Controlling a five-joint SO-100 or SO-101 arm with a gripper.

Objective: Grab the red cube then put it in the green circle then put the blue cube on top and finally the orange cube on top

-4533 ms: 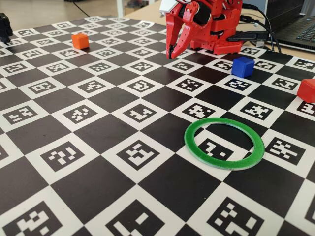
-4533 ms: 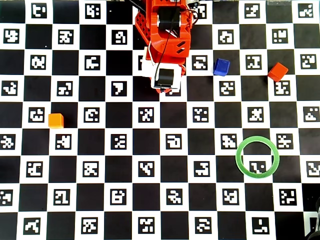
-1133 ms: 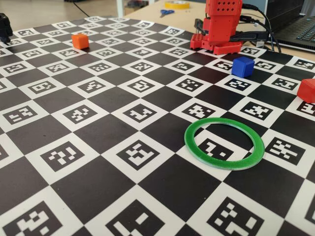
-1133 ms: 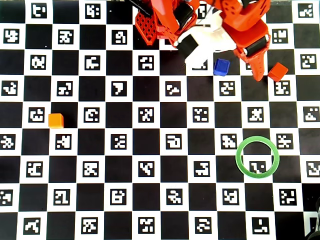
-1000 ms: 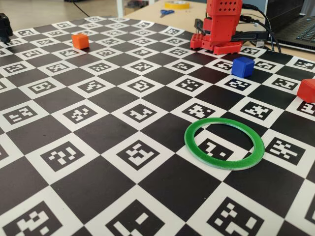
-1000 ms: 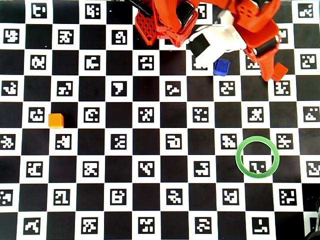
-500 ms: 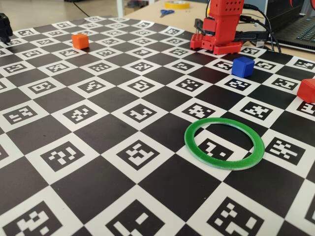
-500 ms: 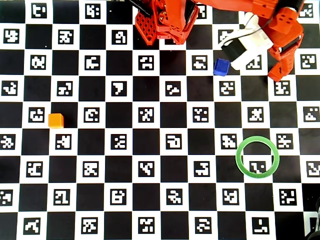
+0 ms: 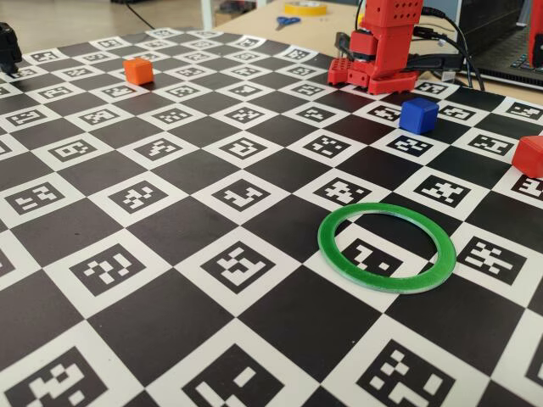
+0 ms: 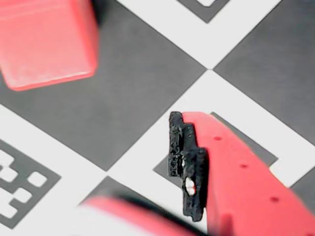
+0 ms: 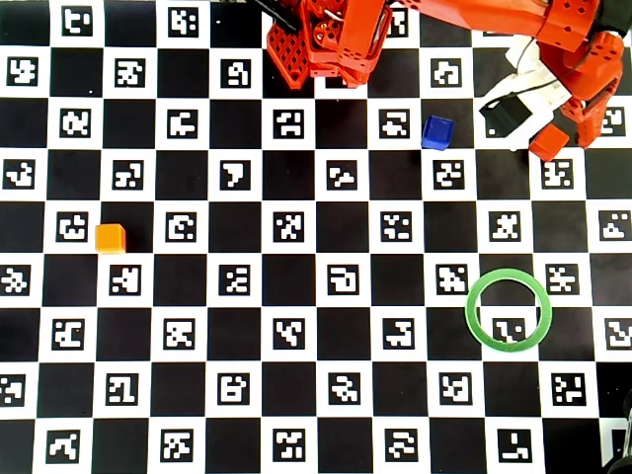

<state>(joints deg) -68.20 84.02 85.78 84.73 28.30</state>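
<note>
Overhead view first: the checkered worktop [image 11: 296, 296] fills the frame, black and white squares with little coded markers. The red arm [image 11: 464, 15] reaches from its base [image 11: 321, 44] at the middle of the far edge out toward the far right corner. Its gripper [image 11: 558, 133] hangs there right over the red cube [image 11: 546, 145], which peeks out from under it. In the wrist view one red finger [image 10: 236, 182] with a black pad comes in from the bottom, the red cube [image 10: 44, 42] sits up in the top left, apart from it, and nothing is between the fingers; whether they are spread wide or nearly together, I cannot tell from here.

Next in size, the green ring [image 11: 508, 309] lies flat toward the right side of the worktop, nearer the front edge, with its middle open over a marker square.

Then the small ones. The blue cube [image 11: 437, 132] sits near the far edge, just left of the gripper. The orange cube [image 11: 111, 238] is alone, well away by the left edge.

In the fixed view the ring [image 9: 386, 248] is closest, the blue cube [image 9: 418, 115] beyond it, the red cube [image 9: 530, 156] at the right edge of frame.
</note>
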